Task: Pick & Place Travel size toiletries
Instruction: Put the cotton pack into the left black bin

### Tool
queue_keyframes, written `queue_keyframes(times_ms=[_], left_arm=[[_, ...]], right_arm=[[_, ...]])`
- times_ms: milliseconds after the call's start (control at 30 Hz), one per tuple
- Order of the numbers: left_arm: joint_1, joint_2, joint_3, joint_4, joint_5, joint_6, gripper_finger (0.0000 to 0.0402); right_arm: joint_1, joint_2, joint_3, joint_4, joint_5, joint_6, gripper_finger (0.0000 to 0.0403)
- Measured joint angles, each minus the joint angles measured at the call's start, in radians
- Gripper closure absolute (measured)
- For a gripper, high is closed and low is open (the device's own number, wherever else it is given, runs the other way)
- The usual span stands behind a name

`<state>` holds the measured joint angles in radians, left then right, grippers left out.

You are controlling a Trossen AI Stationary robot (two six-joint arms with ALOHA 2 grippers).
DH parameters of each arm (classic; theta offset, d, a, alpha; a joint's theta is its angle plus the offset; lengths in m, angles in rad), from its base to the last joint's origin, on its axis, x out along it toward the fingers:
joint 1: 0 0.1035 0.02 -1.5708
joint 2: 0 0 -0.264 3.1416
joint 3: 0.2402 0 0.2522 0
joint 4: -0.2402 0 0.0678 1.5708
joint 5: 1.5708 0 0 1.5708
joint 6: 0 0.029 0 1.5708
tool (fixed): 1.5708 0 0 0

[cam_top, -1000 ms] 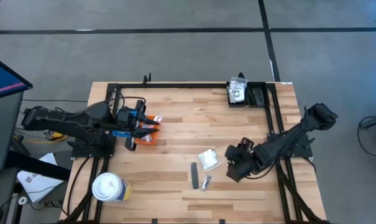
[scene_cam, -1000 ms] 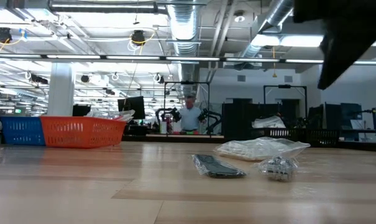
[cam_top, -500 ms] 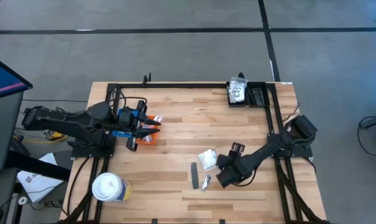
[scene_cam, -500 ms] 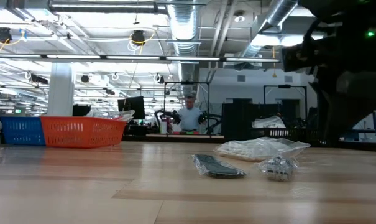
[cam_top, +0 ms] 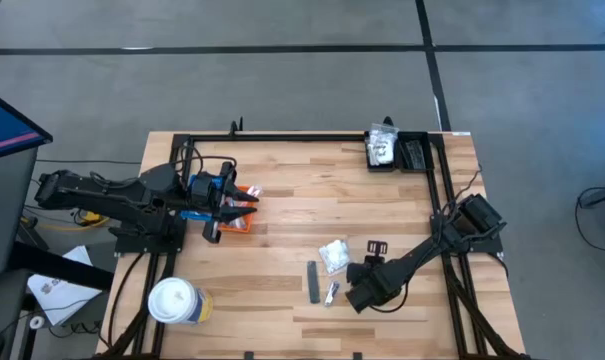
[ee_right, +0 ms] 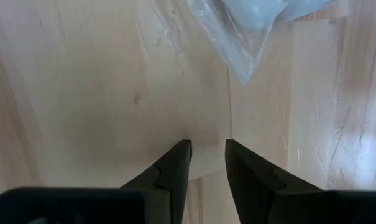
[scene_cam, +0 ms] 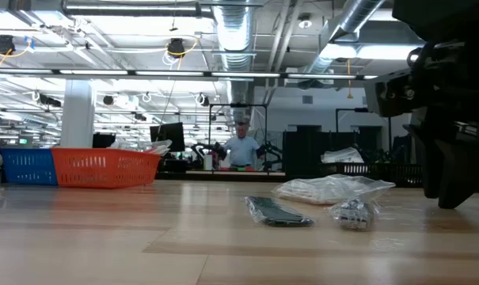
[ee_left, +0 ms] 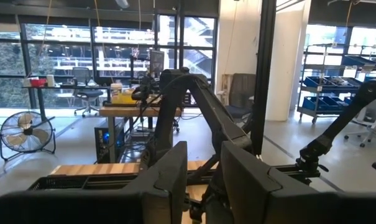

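Three travel size toiletries lie near the table's middle front: a clear packet point(cam_top: 333, 256) with white contents, a flat dark grey stick point(cam_top: 313, 281) and a small crinkly packet point(cam_top: 331, 293). My right gripper point(cam_top: 356, 294) stands just right of them, pointing steeply down over bare wood. It is open by a narrow gap point(ee_right: 206, 151) with nothing between the fingers, and a corner of a clear packet point(ee_right: 247, 37) lies ahead of them. My left gripper point(cam_top: 218, 206) waits open over the orange tray point(cam_top: 240, 222) at the left.
A black tray point(cam_top: 414, 152) with more packets sits at the far right corner. A big white lidded cup point(cam_top: 174, 300) stands at the near left. In the low view, orange point(scene_cam: 104, 168) and blue point(scene_cam: 17, 166) ribbed trays stand at the far left. Bare wood lies around the items.
My right gripper has come down close to the table and moved left toward the toiletries, tipping more steeply downward. The toiletries have stayed where they were.
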<state>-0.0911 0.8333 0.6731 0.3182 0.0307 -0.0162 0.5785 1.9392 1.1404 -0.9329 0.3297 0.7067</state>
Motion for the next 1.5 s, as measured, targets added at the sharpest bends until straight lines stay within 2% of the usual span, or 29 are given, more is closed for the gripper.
queue_keyframes(times_ms=[200,267,400,700,967,1167,1500], left_arm=[[0.000,0.000,0.000,0.001,0.000,0.000,0.0309],[0.000,0.000,0.000,0.001,0.000,0.000,0.0309],[0.000,0.000,0.000,0.003,0.000,0.000,0.0309],[0.000,0.000,0.000,0.003,0.000,0.000,0.0309],[0.000,0.000,0.000,0.003,0.000,0.000,0.0309],[0.000,0.000,0.000,0.003,0.000,-0.009,0.0309],[0.000,0.000,0.000,0.004,0.000,-0.011,0.0309]], right_arm=[[0.007,0.006,0.040,-0.068,0.051,0.019,0.0269],[0.005,0.009,0.079,-0.074,0.099,0.014,0.0253],[-0.005,0.007,0.132,-0.051,0.181,-0.073,0.0222],[-0.027,0.016,0.137,-0.039,0.192,-0.122,0.0189],[-0.010,0.016,0.137,0.005,0.180,-0.130,0.0197],[-0.008,0.014,0.086,0.075,0.165,-0.110,0.0214],[-0.022,0.014,0.064,0.083,0.168,-0.087,0.0247]])
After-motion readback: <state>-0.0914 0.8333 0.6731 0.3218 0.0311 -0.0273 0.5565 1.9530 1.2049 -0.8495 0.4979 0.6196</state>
